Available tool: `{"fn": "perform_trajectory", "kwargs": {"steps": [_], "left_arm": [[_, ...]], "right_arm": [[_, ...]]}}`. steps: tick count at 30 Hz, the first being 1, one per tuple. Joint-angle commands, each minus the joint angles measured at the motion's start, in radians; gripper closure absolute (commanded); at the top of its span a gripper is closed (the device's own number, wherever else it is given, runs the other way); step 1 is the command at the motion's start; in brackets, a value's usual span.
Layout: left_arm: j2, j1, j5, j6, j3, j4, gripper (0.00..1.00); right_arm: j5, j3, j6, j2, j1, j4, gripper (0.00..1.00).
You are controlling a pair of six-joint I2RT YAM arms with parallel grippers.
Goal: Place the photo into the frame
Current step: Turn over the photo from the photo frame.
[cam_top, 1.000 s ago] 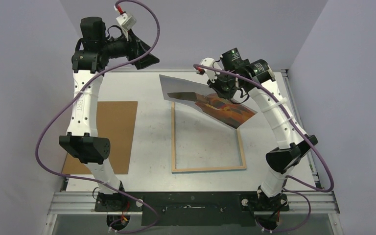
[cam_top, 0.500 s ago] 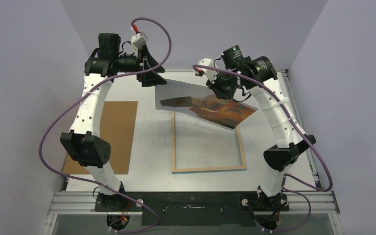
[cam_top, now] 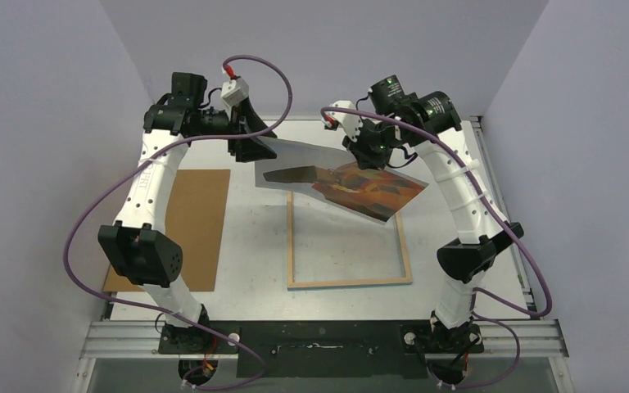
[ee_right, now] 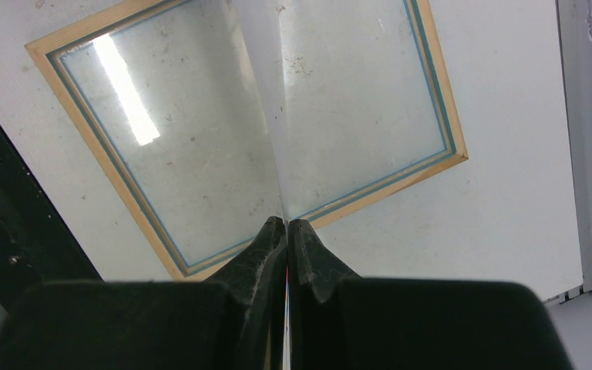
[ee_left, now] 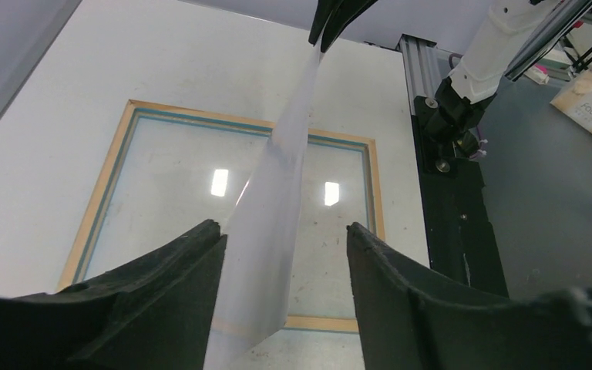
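The photo hangs tilted in the air over the far edge of the frame, which lies wood-coloured side up on the table. My right gripper is shut on the photo's far edge; in the right wrist view its gripper pinches the sheet edge-on above the frame. My left gripper is at the photo's left corner. In the left wrist view that gripper is open around the photo's white back, which lies against the left finger.
A plain brown backing board lies flat on the table to the left of the frame. A metal rail and the black base plate run along the near edge. Grey walls close in the table on three sides.
My left arm has swung right and down to the photo's left corner, so the sheet now sits between its narrowing jaws. The right gripper has kept its hold while the photo shifted slightly left.
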Motion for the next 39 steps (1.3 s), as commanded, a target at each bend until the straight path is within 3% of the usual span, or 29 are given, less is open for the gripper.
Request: {"fn": "perform_trajectory", "kwargs": {"steps": [1,7,10,14,16,19,21,22,26,29,32,35,39], "left_arm": [[-0.041,-0.004,0.056,0.125,-0.028,-0.025,0.49],[-0.052,0.018,0.076,-0.033,-0.002,0.113,0.90],[-0.047,0.017,0.056,-0.032,0.040,0.090,1.00],[-0.046,0.011,0.060,-0.017,0.044,0.073,1.00],[-0.049,0.010,0.049,-0.017,0.046,0.068,1.00],[-0.051,0.012,0.012,-0.023,0.071,0.060,1.00],[-0.051,0.010,-0.036,-0.038,0.093,0.063,1.00],[-0.050,0.010,-0.066,-0.058,0.103,0.075,1.00],[-0.043,0.009,-0.165,-0.122,0.141,0.123,1.00],[-0.004,0.011,-0.271,-0.257,0.217,0.220,1.00],[0.032,0.009,-0.389,-0.379,0.324,0.290,1.00],[0.044,0.006,-0.518,-0.418,0.379,0.298,1.00],[0.042,-0.016,-0.647,-0.389,0.395,0.263,1.00]], "right_arm": [[-0.061,0.036,-0.029,-0.020,-0.008,-0.009,1.00],[-0.068,0.020,-0.031,-0.030,-0.015,-0.006,1.00],[-0.052,-0.003,0.001,-0.046,-0.018,0.037,0.96],[-0.042,-0.029,0.034,-0.070,-0.020,0.101,0.87],[-0.019,-0.039,0.069,-0.080,-0.019,0.135,0.76],[0.052,-0.082,0.151,-0.111,-0.020,0.238,0.37],[0.101,-0.137,0.234,-0.148,-0.027,0.348,0.17],[0.105,-0.165,0.279,-0.166,-0.042,0.404,0.13],[0.020,-0.239,0.462,-0.235,-0.090,0.573,0.08],[0.066,-0.307,0.680,-0.295,-0.121,0.718,0.07],[0.145,-0.411,0.971,-0.363,-0.174,0.873,0.07],[0.268,-0.424,1.374,-0.375,-0.242,0.791,0.17],[0.236,-0.583,1.679,-0.428,-0.235,0.955,0.18]]}}
